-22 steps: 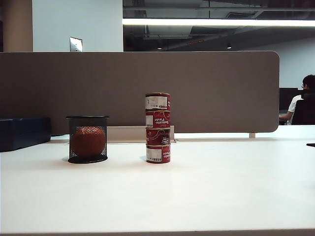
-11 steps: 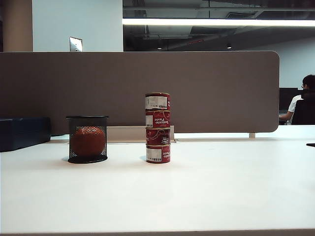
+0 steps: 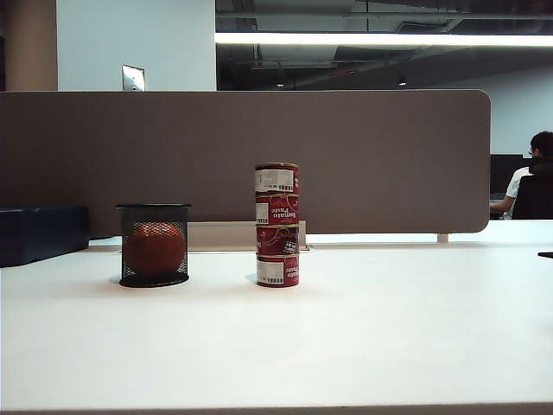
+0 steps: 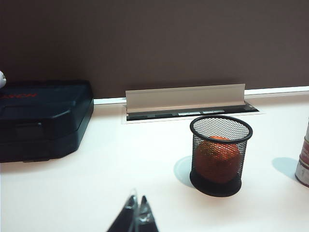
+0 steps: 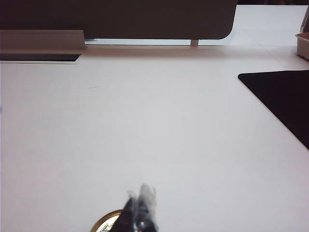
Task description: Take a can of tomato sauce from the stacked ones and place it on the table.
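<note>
The stacked ones [image 3: 276,225] form an upright column of several red tomato sauce cans with silver rims, near the middle of the white table [image 3: 389,328]. The top can [image 3: 276,178] and the bottom can [image 3: 277,271] show white barcode stickers. A sliver of the column [image 4: 303,162] shows at the edge of the left wrist view. Neither arm appears in the exterior view. My left gripper [image 4: 137,200] is shut and empty, over bare table, well short of the mesh cup. My right gripper [image 5: 140,193] is shut and empty by a gold-rimmed round thing.
A black mesh cup [image 3: 154,244] holding an orange ball [image 4: 217,158] stands left of the column. A dark blue case [image 4: 41,118] lies far left, a brown-grey divider [image 3: 259,156] behind. A black mat [image 5: 285,101] lies on the right. A gold-rimmed round thing [image 5: 105,223] peeks beneath the right gripper.
</note>
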Robot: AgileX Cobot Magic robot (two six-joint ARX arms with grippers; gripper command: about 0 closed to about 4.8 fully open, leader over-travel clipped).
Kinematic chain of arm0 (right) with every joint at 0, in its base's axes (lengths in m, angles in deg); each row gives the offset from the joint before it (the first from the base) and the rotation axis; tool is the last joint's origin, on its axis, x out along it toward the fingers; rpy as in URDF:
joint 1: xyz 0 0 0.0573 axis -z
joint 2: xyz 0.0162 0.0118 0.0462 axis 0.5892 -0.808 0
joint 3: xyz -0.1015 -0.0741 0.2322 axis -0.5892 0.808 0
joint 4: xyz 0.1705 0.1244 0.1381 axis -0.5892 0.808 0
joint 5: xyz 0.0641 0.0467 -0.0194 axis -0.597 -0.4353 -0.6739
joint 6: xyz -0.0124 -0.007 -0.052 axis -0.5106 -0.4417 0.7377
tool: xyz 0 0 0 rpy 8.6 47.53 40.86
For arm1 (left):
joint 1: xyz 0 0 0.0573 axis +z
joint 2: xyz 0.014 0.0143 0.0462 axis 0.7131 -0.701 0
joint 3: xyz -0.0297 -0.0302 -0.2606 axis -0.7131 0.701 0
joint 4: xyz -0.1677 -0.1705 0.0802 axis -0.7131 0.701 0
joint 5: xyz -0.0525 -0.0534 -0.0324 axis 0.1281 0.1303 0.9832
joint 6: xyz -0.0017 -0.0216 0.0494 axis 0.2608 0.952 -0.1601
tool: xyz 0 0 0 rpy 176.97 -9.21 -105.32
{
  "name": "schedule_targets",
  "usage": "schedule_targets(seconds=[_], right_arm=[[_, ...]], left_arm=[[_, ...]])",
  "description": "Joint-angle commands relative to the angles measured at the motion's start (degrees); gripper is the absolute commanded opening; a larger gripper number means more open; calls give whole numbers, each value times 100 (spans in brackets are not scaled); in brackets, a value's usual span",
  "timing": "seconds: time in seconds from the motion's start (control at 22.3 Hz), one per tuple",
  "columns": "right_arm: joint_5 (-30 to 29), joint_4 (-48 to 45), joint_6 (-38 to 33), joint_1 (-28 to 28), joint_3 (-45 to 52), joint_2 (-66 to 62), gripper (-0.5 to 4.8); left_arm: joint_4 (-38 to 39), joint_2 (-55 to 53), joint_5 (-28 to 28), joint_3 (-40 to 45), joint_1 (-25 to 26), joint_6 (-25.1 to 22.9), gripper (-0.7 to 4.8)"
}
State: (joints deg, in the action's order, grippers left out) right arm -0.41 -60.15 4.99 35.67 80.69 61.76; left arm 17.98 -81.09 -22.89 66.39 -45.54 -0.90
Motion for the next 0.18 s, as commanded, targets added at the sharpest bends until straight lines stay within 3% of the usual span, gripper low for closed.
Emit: schedule_targets(seconds=[0.04, 0.18], right_arm=[[28, -72, 13, -2, -4, 0, -8], [28, -70, 13, -2, -4, 0, -8]], left_arm=[[-48, -2, -11, -7, 15, 0, -5], [-48, -2, -11, -7, 15, 0, -6]])
